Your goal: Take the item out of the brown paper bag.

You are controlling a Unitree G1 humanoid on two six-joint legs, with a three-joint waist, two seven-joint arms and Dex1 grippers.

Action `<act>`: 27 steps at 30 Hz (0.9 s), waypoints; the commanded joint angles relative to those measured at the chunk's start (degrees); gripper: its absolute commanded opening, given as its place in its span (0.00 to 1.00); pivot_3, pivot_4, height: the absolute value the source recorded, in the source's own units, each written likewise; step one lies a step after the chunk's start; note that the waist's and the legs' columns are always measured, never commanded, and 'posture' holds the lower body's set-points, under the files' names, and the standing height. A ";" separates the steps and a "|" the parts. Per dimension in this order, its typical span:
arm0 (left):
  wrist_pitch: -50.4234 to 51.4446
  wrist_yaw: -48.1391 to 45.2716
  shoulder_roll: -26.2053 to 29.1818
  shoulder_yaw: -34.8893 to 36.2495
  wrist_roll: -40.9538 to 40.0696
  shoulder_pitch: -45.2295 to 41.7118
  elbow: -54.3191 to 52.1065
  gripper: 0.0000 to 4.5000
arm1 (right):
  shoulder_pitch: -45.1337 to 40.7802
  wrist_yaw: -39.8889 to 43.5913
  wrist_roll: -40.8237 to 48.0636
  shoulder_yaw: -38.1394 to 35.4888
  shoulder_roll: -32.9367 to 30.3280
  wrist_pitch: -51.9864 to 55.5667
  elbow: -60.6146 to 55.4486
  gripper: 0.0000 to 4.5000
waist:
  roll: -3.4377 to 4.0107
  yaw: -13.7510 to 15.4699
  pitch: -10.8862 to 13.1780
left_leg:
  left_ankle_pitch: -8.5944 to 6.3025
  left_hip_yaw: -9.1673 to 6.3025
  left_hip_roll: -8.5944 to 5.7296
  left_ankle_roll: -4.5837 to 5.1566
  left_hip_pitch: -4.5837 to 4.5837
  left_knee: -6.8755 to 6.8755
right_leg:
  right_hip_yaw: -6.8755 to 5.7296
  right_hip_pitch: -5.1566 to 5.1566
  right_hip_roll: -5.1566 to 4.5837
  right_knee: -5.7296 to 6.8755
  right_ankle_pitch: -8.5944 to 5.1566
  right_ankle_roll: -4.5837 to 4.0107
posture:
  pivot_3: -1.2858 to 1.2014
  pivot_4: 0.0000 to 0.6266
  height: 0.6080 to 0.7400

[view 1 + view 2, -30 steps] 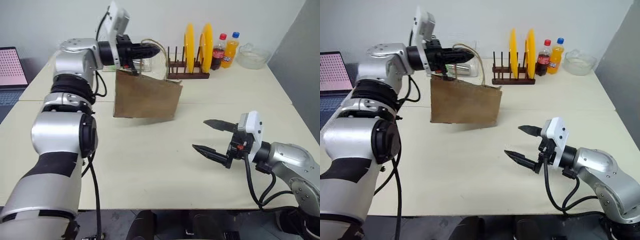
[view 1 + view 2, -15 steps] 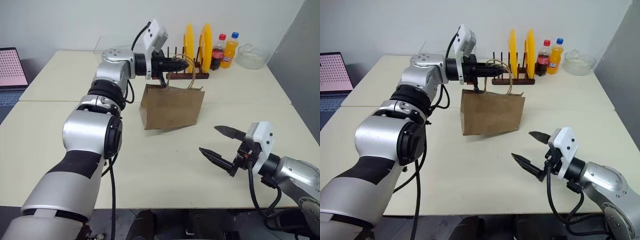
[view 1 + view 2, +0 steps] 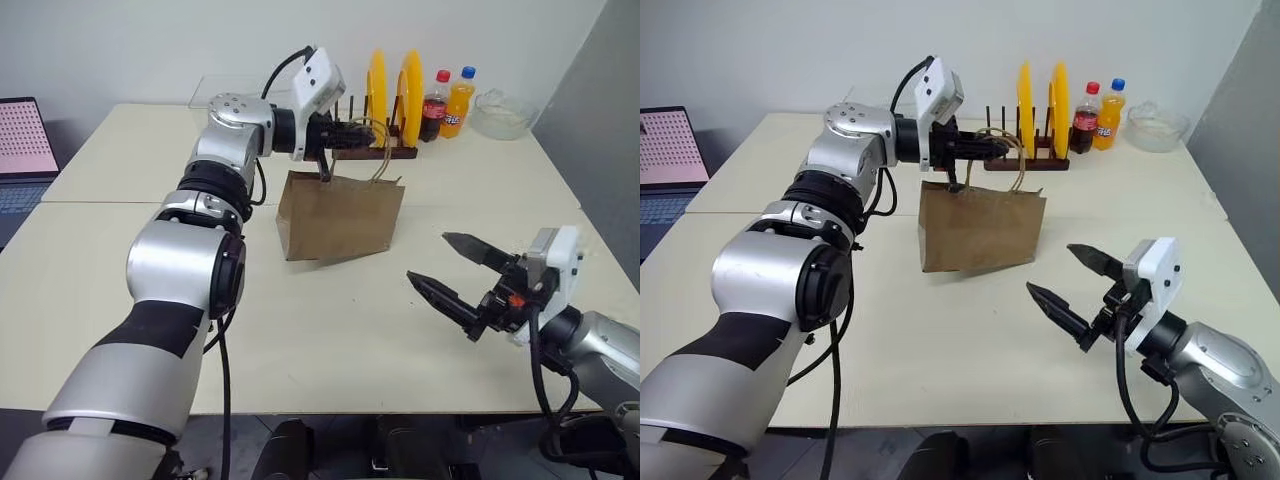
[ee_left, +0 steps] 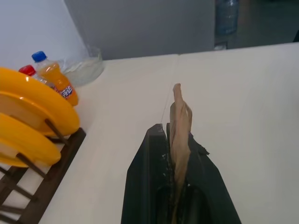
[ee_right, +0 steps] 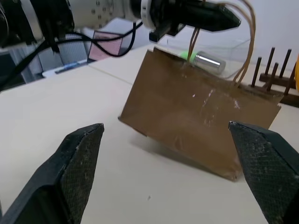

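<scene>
Left gripper: your left gripper (image 3: 985, 147) is clamped on a tan loop handle (image 4: 179, 122) of the brown paper bag (image 3: 982, 228); the wrist view has the paper strip pinched flat between the black fingers
Bag: it hangs from that handle, tilted, one lower corner low over the table (image 3: 890, 340) and the other raised; it sits toward the far middle of the table, just in front of the wooden plate rack (image 3: 1025, 160) with its yellow plates (image 3: 1025, 95)
Right gripper: your right gripper (image 3: 1080, 295) is spread wide and holds nothing, near the table's front right edge, well apart from the bag, its jaws pointed at the bag's broad face
Item: out of sight; I judge it inside the bag, and its exact spot can't be read
Step in hand: steady the bag, then reach in
How to do it well: let the bag settle flat on the table first; keep the pinch firm; bring the right gripper in over the open top rather than at the side wall; go slowly, since thin paper folds and tips easily
Risk: the rack stands close behind; don't push the bag back
</scene>
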 commanded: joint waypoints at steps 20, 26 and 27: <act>-7.15 6.38 2.95 -1.50 4.42 2.94 0.42 0.01 | -1.83 -2.40 0.86 1.93 -3.78 -1.34 -1.16 1.00 | 0.00 0.02 0.00 | 0.00 0.03 0.00 0.00 0.04 0.01 | 0.02 0.00 0.00 0.07 0.00 0.00 | 0.52 0.24 1.00; -6.27 5.55 4.20 -1.14 3.87 3.85 0.20 0.21 | -2.36 -2.22 0.57 2.01 -3.75 -1.58 -0.93 1.00 | 0.00 0.03 0.00 | 0.00 0.04 -0.01 0.00 0.04 0.01 | 0.03 0.01 0.00 0.07 0.00 0.00 | 0.52 0.24 1.00; -6.28 5.05 4.44 -1.13 3.80 4.01 0.11 0.26 | -2.43 -2.14 0.52 2.02 -3.75 -1.64 -0.89 1.00 | 0.00 0.03 0.00 | 0.00 0.04 -0.01 0.00 0.04 0.01 | 0.03 0.01 0.00 0.07 0.00 0.00 | 0.52 0.24 1.00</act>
